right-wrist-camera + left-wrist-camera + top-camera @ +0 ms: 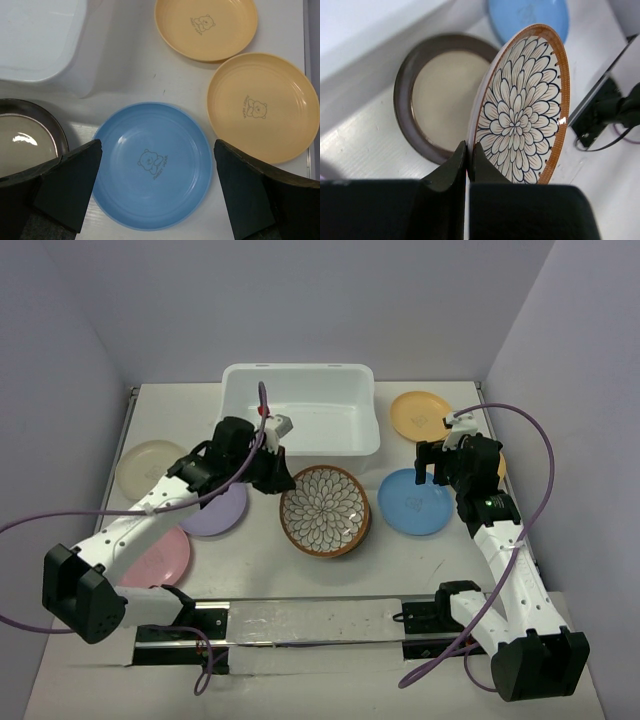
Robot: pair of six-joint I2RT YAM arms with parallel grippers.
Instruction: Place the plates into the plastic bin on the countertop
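Note:
My left gripper (pixel 277 477) (pixel 469 148) is shut on the rim of the brown plate with the white petal pattern (pixel 325 510) (pixel 522 110). It holds the plate face up, just in front of the white plastic bin (pixel 300 445). Under it lies a dark-rimmed plate with a pale shiny centre (pixel 440 95) (pixel 20 145). My right gripper (pixel 436 466) (pixel 157 146) is open and empty above the blue plate (pixel 415 505) (pixel 152 165). Two yellow-orange plates (pixel 205 25) (pixel 262 107) lie to its right. The bin looks empty.
The lavender plate (pixel 215 512), the pink plate (pixel 158 556) and the cream plate (pixel 148 465) lie at the left under my left arm. A metal rail (pixel 300 622) runs along the near edge. Pale lilac walls bound the countertop (pixel 400 570).

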